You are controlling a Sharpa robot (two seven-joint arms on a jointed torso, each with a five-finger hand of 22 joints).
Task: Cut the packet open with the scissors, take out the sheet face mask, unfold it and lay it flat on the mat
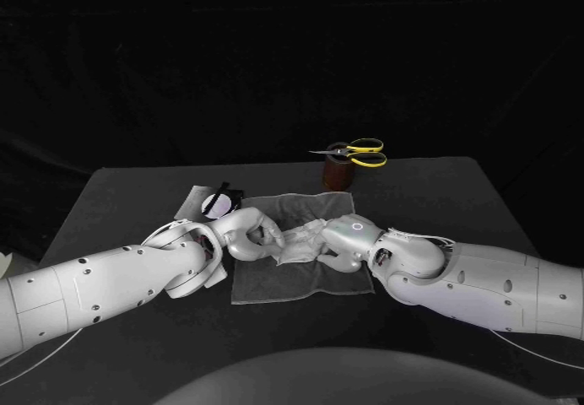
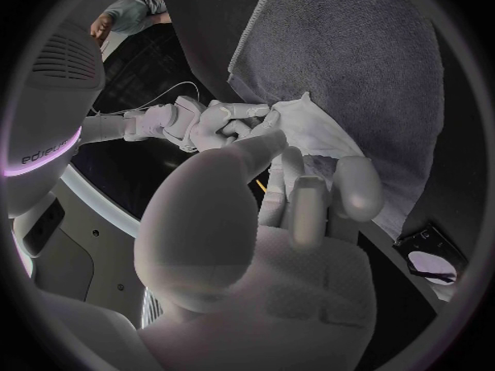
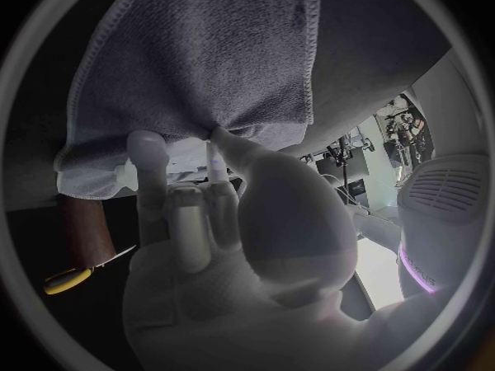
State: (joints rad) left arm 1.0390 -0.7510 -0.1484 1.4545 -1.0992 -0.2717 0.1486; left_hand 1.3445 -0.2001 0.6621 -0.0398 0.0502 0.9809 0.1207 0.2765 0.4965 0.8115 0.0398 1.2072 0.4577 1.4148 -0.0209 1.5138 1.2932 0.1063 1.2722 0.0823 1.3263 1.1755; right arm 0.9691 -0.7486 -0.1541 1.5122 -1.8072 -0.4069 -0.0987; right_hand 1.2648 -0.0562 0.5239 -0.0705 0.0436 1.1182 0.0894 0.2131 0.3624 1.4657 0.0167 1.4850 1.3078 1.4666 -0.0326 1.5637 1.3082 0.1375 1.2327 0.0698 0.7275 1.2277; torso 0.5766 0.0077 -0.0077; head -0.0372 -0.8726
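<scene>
- Now, far left: the packet (image 1: 217,201) lies on the worktop (image 1: 134,194), just beside the back-left corner of the mat (image 1: 298,287) and apart from both hands.
- Next, the left robot hand (image 1: 250,236) is over the mat's left half, fingers curled in and clamped on the left end of the mask (image 1: 300,243).
- Dead centre, the mask is a crumpled white bundle, not yet unfolded, held between the two hands over the mat; whether it brushes the cloth I can't tell.
- The right robot hand (image 1: 344,240) faces the left one, fingertips pinched on the mask's right end.
- Key relation: the bundle's long axis runs hand to hand, across the mat. Neither hand is nearer, since each has an end. So the coming move, I'd say, is a sideways pull apart to spread it.
- Back right: the scissors (image 1: 357,152) rest on top of a brown holder (image 1: 337,175) beyond the mat, well apart from the action.
</scene>
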